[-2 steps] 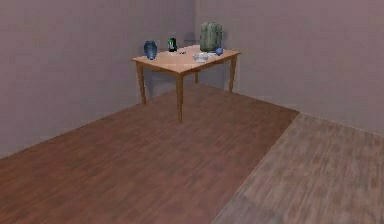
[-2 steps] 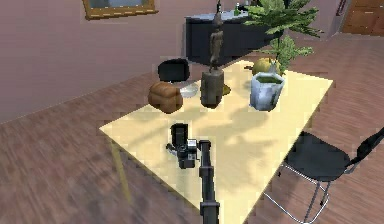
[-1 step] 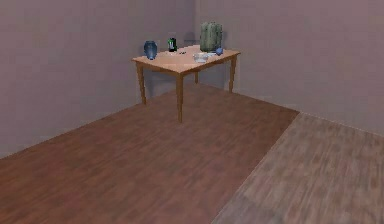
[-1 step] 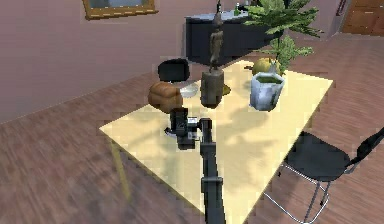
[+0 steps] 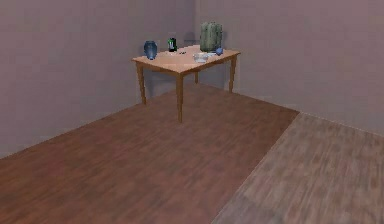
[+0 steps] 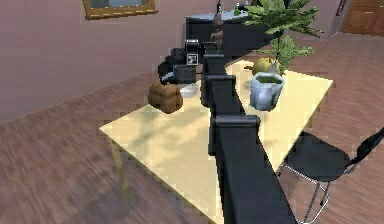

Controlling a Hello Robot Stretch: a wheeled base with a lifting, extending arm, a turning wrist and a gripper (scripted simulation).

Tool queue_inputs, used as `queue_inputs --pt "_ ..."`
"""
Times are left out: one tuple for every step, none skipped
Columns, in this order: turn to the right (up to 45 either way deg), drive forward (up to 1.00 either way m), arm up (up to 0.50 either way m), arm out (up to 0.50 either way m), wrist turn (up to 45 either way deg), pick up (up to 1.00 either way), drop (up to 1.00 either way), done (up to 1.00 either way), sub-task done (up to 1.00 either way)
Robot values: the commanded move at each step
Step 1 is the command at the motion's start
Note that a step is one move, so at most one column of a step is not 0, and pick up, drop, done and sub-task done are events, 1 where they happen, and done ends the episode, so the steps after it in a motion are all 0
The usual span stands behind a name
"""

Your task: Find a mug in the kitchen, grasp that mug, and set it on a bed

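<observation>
In the arm side view my arm (image 6: pixel 232 130) reaches out over a pale yellow table (image 6: pixel 170 150). Its two white marked squares (image 6: pixel 189 62) stand at the far end, with the gripper (image 6: pixel 164 75) just left of them. A brown rounded thing (image 6: pixel 165 96) lies on the table right at the gripper, so I cannot tell whether the gripper holds anything. In the forward view a wooden table (image 5: pixel 178 66) in the room's corner carries a blue vase (image 5: pixel 150 49), a small dark object (image 5: pixel 172 44), a grey-green bag (image 5: pixel 211 37) and some small flat items (image 5: pixel 201 57).
A potted plant (image 6: pixel 268 88) and a small round thing (image 6: pixel 262 66) stand on the yellow table right of the arm. A black chair (image 6: pixel 320 160) sits at its near right side. A dark cabinet (image 6: pixel 243 36) stands behind, and a framed picture (image 6: pixel 120 8) hangs on the wall. Wood floor (image 5: pixel 150 160) lies ahead.
</observation>
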Motion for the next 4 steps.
queue_inputs --pt "0.0 0.0 0.0 0.0 -45.0 0.0 0.0 0.0 0.0" --pt "0.0 0.0 0.0 0.0 -45.0 0.0 0.0 0.0 0.0" --pt "0.0 0.0 0.0 0.0 -30.0 0.0 0.0 0.0 0.0" --pt "0.0 0.0 0.0 -0.44 0.0 0.0 0.0 0.0 0.0"
